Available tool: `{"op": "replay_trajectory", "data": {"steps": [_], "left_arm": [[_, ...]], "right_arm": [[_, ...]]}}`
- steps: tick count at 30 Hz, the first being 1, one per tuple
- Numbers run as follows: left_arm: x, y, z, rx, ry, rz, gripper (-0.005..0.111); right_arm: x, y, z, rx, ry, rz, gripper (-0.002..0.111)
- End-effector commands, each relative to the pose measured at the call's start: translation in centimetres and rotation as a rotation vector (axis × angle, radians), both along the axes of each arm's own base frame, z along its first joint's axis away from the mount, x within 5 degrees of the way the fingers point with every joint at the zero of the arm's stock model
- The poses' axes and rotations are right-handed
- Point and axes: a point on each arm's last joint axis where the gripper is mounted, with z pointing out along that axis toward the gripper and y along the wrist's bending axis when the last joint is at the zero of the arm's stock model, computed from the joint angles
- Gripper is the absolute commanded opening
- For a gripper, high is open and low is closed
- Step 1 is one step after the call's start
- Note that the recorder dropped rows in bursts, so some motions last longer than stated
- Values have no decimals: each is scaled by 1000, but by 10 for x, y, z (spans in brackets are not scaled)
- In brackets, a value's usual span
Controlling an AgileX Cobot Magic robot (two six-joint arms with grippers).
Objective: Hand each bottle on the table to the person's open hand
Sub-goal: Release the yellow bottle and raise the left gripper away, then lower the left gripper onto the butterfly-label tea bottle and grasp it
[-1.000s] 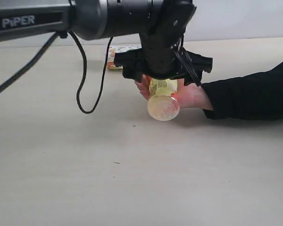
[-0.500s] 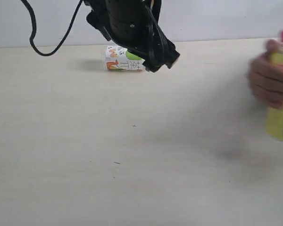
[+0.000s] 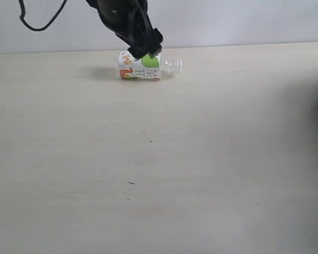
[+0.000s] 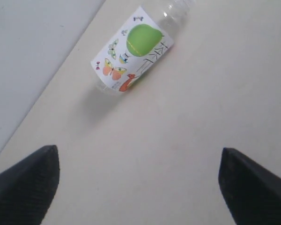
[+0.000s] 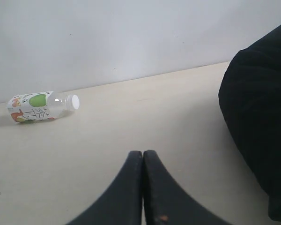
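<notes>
Left wrist view has the left pincer (image 4: 138, 152) with its two black fingers (image 4: 25, 185) spread wide apart and nothing between them, only bare table (image 4: 178, 140). Out ahead of those fingers, apart from them and untouched, the bottle (image 4: 131, 55) lies on its side. It is clear plastic, white-labelled with a green apple and orange butterflies, and rests close to the table's far edge by the pale wall (image 4: 33, 56). From the exterior view this pincer hangs in the air well above the bottle's height, its tip overlapping the bottle's upper edge in the picture; whether it is straight over it I cannot tell. The right pincer (image 5: 143, 157) has its fingers pressed together on nothing, well above the table. The same bottle, white-capped, lies well ahead of it and far apart, while a black sleeve (image 5: 257, 126) sits close beside it
</notes>
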Motion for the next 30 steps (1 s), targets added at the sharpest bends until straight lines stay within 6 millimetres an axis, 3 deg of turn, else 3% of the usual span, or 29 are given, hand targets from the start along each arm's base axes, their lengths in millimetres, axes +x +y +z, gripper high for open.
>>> {"op": "replay_trajectory", "data": {"steps": [1, 7, 10, 16, 23, 30], "left_arm": [[44, 44, -3, -124, 39, -83, 87], [78, 78, -27, -51, 42, -376, 87], [92, 78, -40, 44, -45, -496, 87], [116, 70, -61, 48, -221, -504, 87], [111, 75, -74, 86, -93, -491, 87], [114, 77, -72, 136, -137, -509, 87]], "right_arm": [[0, 0, 0, -6, -10, -1, 0], [0, 0, 0, -6, -10, -1, 0], [0, 0, 0, -6, -10, -1, 0], [0, 0, 0, -6, -10, -1, 0], [0, 0, 0, -6, -10, -1, 0], [0, 0, 0, -6, -10, -1, 0]]}}
